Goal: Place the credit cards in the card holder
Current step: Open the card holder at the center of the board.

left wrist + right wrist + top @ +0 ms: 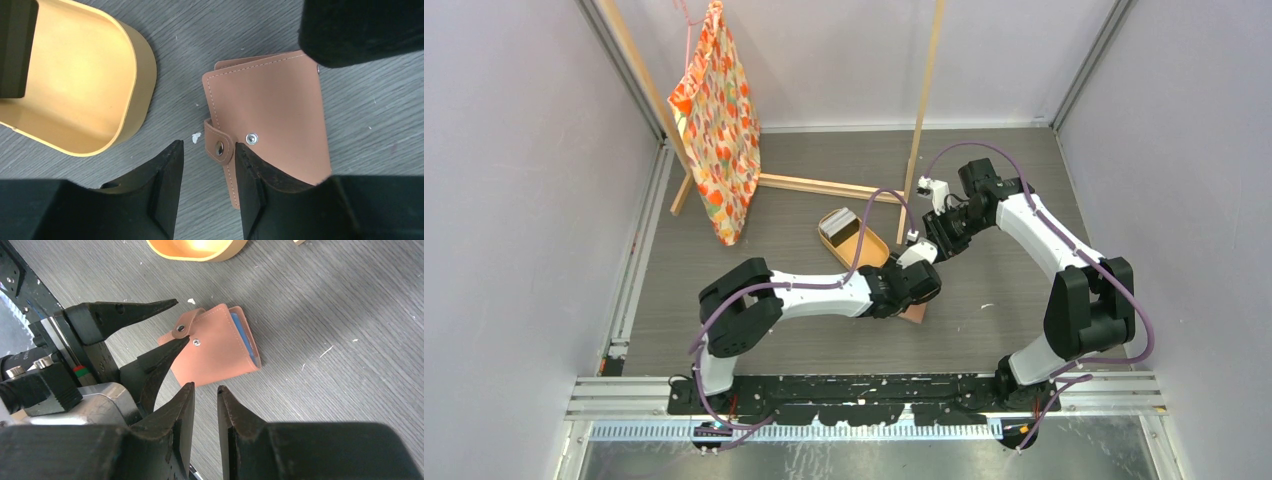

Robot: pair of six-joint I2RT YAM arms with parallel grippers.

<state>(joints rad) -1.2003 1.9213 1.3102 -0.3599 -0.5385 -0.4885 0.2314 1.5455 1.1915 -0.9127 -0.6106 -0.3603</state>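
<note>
Salmon-brown card holder (275, 110): folded, on grey surface (200, 40)
Left hand (208, 145): open, straddling its snap tab (220, 148)
Right hand (205, 386): narrowly open, empty

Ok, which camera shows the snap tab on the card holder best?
Left wrist: the snap tab sits close and sharp, with its snap visible. Right wrist shows it smaller, between the fingers of the left gripper. From the top, the left arm hides it.
</note>
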